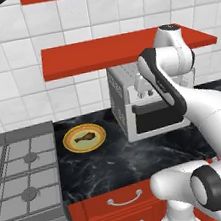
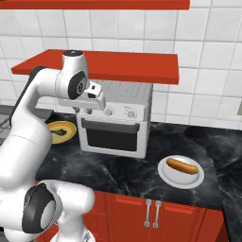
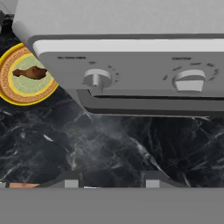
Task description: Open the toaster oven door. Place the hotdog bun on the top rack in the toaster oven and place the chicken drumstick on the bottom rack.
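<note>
Since the toaster oven door [image 2: 113, 134] is shut, the hand [image 3: 109, 181] (fingers half spread, holding nothing) should drop squarely onto its top handle [image 2: 111, 125].

The white arm rises from its base, bends at a dark-jointed elbow and reaches forward; the upper link climbs steeply, then the forearm folds over at the top so the wrist tips downward; the pincer [image 3: 109, 180] hangs from that wrist with its camera looking down along it; its two small dark fingertips [image 3: 70, 180] stand apart with a clear gap between them, nothing held in that gap; in the right base view the hand [image 2: 94, 97] sits at the end of the folded forearm, tilted forward and down, touching nothing.
</note>
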{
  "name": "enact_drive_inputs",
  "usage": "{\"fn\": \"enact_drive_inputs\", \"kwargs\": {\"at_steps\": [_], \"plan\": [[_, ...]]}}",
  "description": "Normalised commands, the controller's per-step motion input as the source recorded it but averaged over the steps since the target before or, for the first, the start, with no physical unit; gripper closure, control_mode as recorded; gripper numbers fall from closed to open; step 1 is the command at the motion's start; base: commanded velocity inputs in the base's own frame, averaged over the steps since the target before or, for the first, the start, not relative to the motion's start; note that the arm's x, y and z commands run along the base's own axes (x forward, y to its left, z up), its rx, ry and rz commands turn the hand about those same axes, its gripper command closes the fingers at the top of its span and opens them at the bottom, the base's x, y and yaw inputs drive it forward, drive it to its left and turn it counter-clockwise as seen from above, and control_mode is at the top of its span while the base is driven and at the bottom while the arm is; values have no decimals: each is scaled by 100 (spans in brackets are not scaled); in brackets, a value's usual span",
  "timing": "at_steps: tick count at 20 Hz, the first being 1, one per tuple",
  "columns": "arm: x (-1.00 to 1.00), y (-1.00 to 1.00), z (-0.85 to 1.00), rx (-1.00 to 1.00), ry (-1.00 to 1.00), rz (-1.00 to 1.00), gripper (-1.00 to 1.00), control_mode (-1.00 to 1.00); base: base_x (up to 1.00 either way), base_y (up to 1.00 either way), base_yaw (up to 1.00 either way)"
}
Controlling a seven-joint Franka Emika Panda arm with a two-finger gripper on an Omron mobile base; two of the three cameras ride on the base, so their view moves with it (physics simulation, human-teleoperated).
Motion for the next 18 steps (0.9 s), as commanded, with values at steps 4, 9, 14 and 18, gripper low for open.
{"fn": "enact_drive_inputs", "kwargs": {"at_steps": [4, 9, 14, 18], "plan": [[0, 0, 0, 0, 0, 0, -100, 100, 0, 0, 0], [0, 0, 0, 0, 0, 0, -100, 100, 0, 0, 0], [0, 0, 0, 0, 0, 0, -100, 100, 0, 0, 0], [0, 0, 0, 0, 0, 0, -100, 100, -61, 3, 5]]}}
